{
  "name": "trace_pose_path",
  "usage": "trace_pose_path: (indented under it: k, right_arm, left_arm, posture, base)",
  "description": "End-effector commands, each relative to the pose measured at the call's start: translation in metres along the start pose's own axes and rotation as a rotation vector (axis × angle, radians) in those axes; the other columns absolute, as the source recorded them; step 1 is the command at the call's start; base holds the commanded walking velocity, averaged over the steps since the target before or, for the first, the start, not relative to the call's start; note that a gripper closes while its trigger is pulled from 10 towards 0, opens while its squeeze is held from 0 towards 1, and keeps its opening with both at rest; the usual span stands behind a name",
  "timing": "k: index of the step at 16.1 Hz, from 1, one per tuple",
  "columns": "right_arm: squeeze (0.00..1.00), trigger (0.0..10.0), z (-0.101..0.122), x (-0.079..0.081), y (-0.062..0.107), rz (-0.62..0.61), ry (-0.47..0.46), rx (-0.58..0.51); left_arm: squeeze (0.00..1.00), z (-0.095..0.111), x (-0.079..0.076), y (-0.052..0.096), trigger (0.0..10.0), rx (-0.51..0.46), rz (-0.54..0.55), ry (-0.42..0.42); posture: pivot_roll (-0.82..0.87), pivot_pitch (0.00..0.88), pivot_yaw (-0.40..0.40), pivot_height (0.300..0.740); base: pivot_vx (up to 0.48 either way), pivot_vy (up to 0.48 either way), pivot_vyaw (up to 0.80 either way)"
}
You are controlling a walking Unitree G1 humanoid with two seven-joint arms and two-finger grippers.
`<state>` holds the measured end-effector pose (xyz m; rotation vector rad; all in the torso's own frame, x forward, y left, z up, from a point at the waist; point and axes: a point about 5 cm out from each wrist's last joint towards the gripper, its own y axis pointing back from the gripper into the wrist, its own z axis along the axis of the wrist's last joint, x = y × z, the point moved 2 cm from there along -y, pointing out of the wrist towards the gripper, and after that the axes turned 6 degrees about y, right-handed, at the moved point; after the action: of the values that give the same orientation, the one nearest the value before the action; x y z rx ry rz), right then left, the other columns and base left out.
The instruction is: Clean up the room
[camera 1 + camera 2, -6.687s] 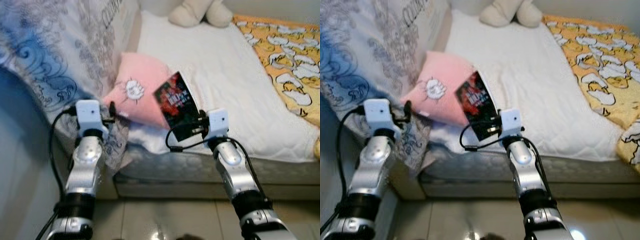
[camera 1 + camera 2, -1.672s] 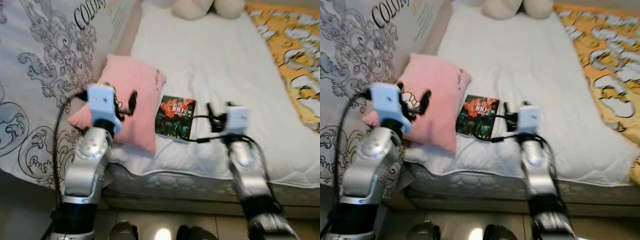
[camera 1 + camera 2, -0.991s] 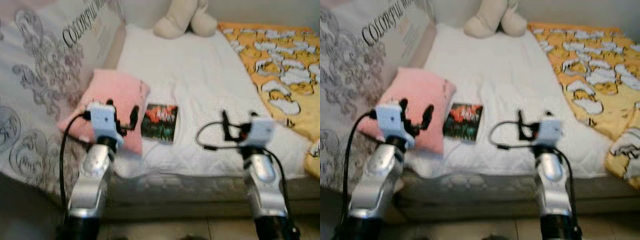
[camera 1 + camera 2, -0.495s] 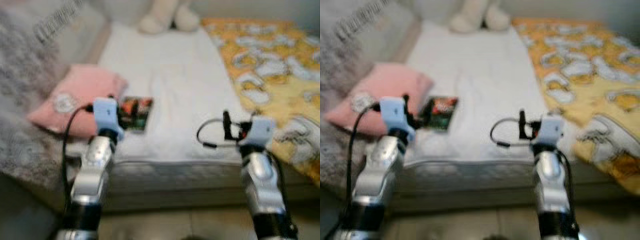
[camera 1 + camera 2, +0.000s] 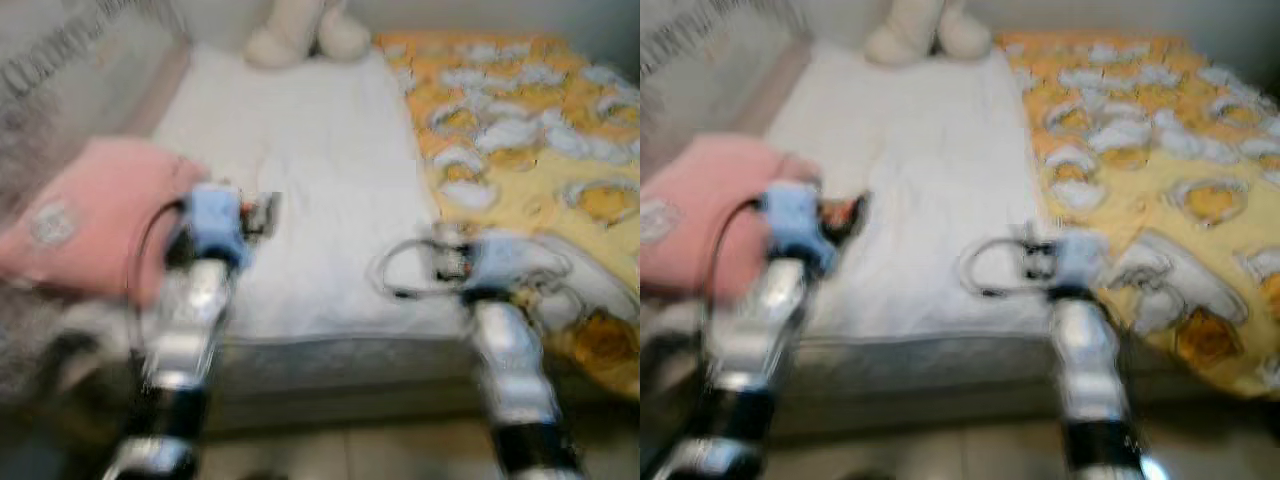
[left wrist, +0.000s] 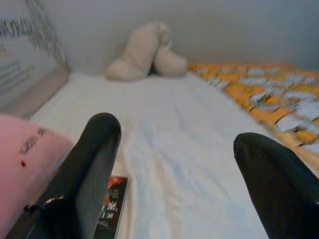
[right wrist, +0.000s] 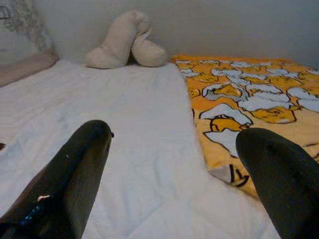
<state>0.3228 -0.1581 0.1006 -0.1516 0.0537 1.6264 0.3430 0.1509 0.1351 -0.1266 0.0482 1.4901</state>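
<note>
Dark book [image 6: 110, 208] just beside left gripper [image 6: 174, 169].

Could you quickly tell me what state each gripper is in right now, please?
Left gripper: open, holding nothing, above the white bed sheet near the book.
Right gripper: open, holding nothing, above the sheet.
</note>
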Motion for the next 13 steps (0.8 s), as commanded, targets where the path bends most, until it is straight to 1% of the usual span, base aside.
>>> trace_pose_path:
  k: [1, 2, 4, 5, 9, 13]
  right_arm:
    - [0.0, 10.0, 0.002, -0.012, -0.001, -0.024, 0.024, -0.004]
    - [0.0, 10.0, 0.002, -0.012, -0.001, -0.02, 0.03, 0.004]
    - [0.0, 10.0, -0.003, -0.011, -0.003, -0.016, 0.01, 0.031]
    - [0.0, 10.0, -0.004, -0.013, -0.003, -0.023, 0.014, 0.033]
    - [0.0, 10.0, -0.005, -0.015, -0.002, -0.023, 0.016, 0.033]
    - [0.01, 10.0, -0.007, -0.021, -0.001, -0.043, 0.014, 0.035]
  left_arm:
    - [0.0, 0.001, -0.01, -0.002, 10.0, -0.007, -0.021, 0.01]
    - [0.0, 0.0, -0.013, -0.003, 10.0, -0.009, -0.029, 0.01]
    - [0.0, 0.0, -0.018, -0.005, 10.0, -0.008, -0.058, -0.01]
    - [0.0, -0.004, -0.015, -0.005, 10.0, 0.012, -0.04, -0.019]
    - [0.0, -0.008, -0.024, -0.003, 10.0, 0.022, -0.11, 0.004]
    - [0.0, -0.012, -0.025, -0.003, 10.0, 0.031, -0.111, -0.011]
  posture:
    - [-0.1, 0.0, 0.031, 0.736]
    - [-0.1, 0.0, 0.032, 0.736]
    - [-0.1, 0.0, 0.031, 0.736]
    - [-0.09, 0.0, 0.029, 0.736]
    - [-0.09, 0.0, 0.025, 0.736]
    - [-0.11, 0.0, 0.026, 0.736]
  base:
    - [0.349, -0.322, 0.0]
    - [0.349, -0.326, 0.0]
    - [0.341, -0.334, -0.72]
    - [0.0, 0.0, -0.61]
    - [0.0, 0.0, -0.63]
    - [0.0, 0.0, -0.67]
